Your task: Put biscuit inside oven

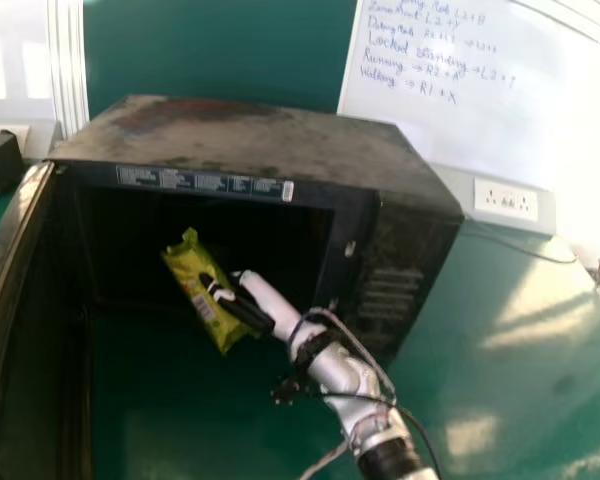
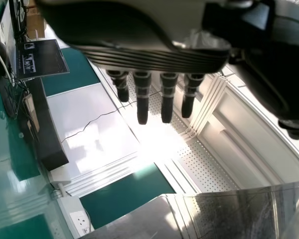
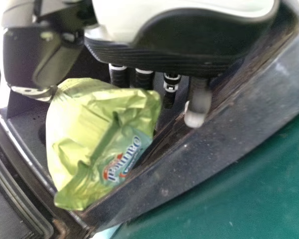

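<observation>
The right hand (image 1: 250, 310) pinches the biscuit packet (image 1: 190, 272) towards ten o'clock; in the left wrist view, the left hand (image 2: 139, 55) has straight fingers.

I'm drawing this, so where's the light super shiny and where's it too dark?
Head view: bright patches gleam on the green table, and the inside of the oven is nearly black. Left wrist view: white glare washes out part of the wall beyond the left hand. Right wrist view: light shines off the biscuit packet.

Handwriting (image 1: 425, 55) on whiteboard (image 1: 525, 125), print (image 1: 208, 183) on oven (image 1: 270, 135) and packet (image 1: 187, 266)
</observation>
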Available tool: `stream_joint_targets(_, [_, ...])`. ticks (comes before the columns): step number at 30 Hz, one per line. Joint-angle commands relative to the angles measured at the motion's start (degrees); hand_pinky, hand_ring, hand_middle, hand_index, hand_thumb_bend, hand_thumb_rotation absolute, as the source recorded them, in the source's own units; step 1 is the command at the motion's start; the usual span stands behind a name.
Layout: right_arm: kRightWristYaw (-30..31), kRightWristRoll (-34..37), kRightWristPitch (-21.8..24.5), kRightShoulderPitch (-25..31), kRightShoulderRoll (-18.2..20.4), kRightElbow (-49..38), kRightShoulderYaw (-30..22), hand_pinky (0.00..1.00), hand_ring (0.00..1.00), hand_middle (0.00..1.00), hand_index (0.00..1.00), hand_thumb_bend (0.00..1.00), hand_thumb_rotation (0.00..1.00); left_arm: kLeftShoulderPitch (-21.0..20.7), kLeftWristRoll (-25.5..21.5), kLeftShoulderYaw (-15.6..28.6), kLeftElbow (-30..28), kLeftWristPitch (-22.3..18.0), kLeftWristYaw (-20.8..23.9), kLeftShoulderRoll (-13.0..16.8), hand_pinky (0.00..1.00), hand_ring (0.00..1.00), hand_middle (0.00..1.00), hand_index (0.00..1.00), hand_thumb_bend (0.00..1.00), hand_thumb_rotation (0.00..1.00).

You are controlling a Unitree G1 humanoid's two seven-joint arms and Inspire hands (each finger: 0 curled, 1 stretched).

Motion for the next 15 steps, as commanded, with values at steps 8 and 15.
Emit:
stream_joint_targets(8, [-4.29, -0.83, -2.16, -7.74, 1.70, 10.29, -0.05, 0.21, 0.40, 0.47, 0.52, 0.49, 0.00, 1.33, -0.58, -0.72, 0.39, -0.58, 0.29, -3.82, 0.52, 0.62, 0.69, 0.95, 0.80, 0.86])
stream_joint_targets(15, [-4.99, -1.34, -1.86, -11.89, 2.37, 15.61, 0.02, 0.22, 0.40, 0.48, 0.52, 0.50, 0.00, 1.98, -0.94, -1.25, 0.06, -0.31, 0.20, -3.80, 0.92, 0.90, 0.93, 0.96, 0.80, 0.88])
